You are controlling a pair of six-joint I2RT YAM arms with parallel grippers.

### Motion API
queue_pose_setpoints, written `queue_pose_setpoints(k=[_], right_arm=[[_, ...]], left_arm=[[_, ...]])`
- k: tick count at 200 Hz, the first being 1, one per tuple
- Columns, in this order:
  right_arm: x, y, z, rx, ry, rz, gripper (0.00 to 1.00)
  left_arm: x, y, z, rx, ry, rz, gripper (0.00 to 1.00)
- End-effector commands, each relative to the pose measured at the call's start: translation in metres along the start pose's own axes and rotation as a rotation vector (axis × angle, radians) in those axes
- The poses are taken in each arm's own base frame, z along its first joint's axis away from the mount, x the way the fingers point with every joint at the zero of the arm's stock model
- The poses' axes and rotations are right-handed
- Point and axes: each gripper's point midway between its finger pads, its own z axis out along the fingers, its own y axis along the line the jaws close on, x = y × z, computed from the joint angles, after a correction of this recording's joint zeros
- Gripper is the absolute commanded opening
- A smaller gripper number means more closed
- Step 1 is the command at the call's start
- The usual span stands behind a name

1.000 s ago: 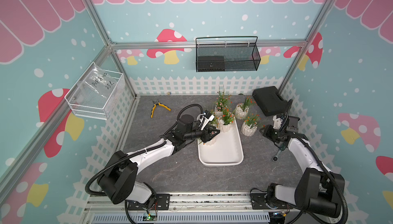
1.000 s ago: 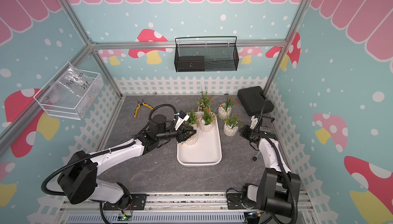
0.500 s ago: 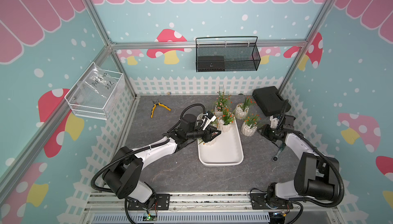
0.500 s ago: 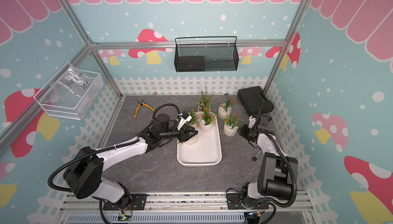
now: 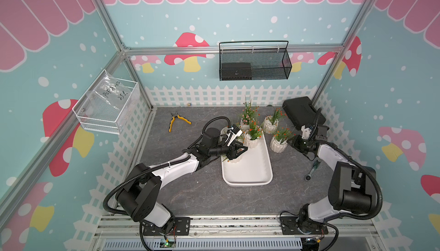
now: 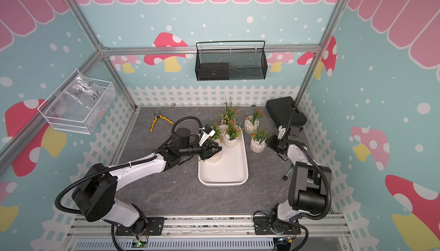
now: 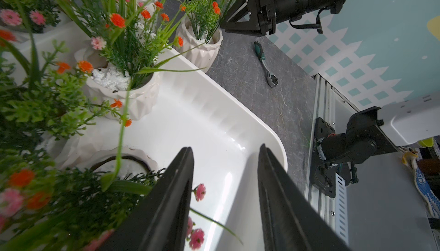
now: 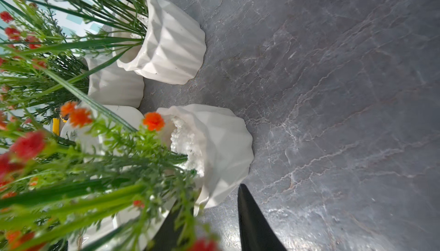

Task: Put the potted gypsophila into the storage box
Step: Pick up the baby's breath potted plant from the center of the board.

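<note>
The storage box [image 5: 250, 176], a shallow white tray, holds three potted gypsophila: two [image 5: 252, 141] at its far end and one [image 5: 234, 159] under my left gripper [image 5: 239, 151]. In the left wrist view that gripper [image 7: 225, 147] is open over the storage box [image 7: 214, 130], with only loose sprigs between its fingers and the pot [image 7: 123, 164] beside one finger. My right gripper [image 5: 289, 141] is closing on the rim of a pot [image 5: 278, 143] that stands on the table right of the box. The right wrist view shows this pot [image 8: 221, 142] just ahead of the fingertips. Other pots [image 5: 270, 124] [image 5: 245, 123] stand behind.
Yellow pliers [image 5: 177, 121] lie at the back left and a ratchet [image 5: 313, 170] lies under the right arm. A black case [image 5: 302, 112] fills the back right corner. A black mesh basket [image 5: 253, 64] and a white wire basket [image 5: 104, 109] hang on the walls.
My right gripper has moved in to the pot on the table and its jaws have narrowed a little near the rim. The left gripper has stayed over a pot in the box.
</note>
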Motion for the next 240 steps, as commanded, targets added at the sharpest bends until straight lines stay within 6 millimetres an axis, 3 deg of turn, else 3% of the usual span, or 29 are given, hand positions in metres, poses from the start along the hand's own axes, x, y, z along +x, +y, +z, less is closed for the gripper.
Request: queue_pose_setpoints(k=[1, 95, 141, 240], right_arm=[[-0.009, 0.004, 0.007, 0.007, -0.006, -0.022, 0.32], [-0.002, -0.013, 0.030, 0.131, 0.047, -0.072, 0.30], [0.001, -0.015, 0.030, 0.162, 0.050, -0.095, 0.21], [-0.005, 0.002, 0.010, 0.140, 0.013, -0.128, 0.06]], left_arm=[[-0.006, -0.004, 0.004, 0.013, -0.009, 0.037, 0.46], [-0.002, -0.001, 0.005, 0.006, 0.010, 0.030, 0.46], [-0.003, -0.001, 0.004, -0.001, 0.012, 0.038, 0.46], [-0.002, -0.003, 0.005, -0.009, 0.018, 0.042, 0.47]])
